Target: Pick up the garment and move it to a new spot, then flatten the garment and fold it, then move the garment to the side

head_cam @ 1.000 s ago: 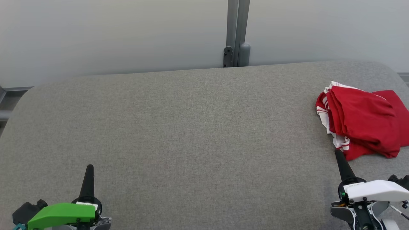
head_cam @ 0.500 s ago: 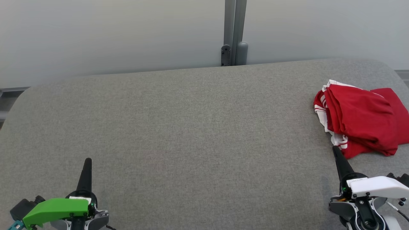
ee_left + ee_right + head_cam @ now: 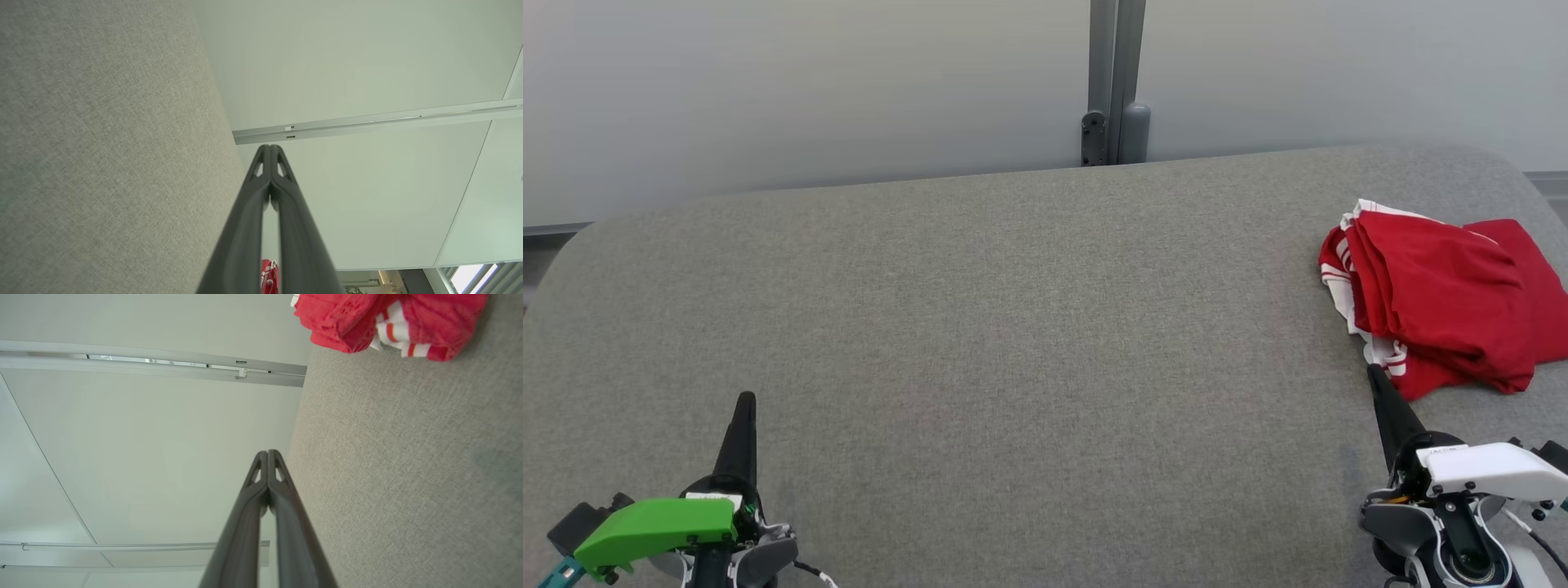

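The garment [image 3: 1445, 302] is red with white striped trim. It lies folded in a bundle at the right edge of the grey table [image 3: 1013, 327], and its right part runs out of the head view. In the right wrist view the garment [image 3: 384, 318] sits at the top. A small red patch of the garment [image 3: 269, 277] shows between the left fingers. My right gripper [image 3: 1374, 372] is shut and empty, its tip just below the bundle's near-left corner. My left gripper [image 3: 745, 398] is shut and empty at the lower left, far from the cloth. Both grippers [image 3: 269, 148] [image 3: 267, 452] show their fingers pressed together.
A pale wall runs behind the table, with a grey vertical post [image 3: 1115, 82] at its middle. The table's far corners are rounded, and the whole stretch of the padded grey top between the two grippers is open room.
The whole picture has shifted a little, so the camera has moved. Both grippers stay shut and empty. The garment lies as before.
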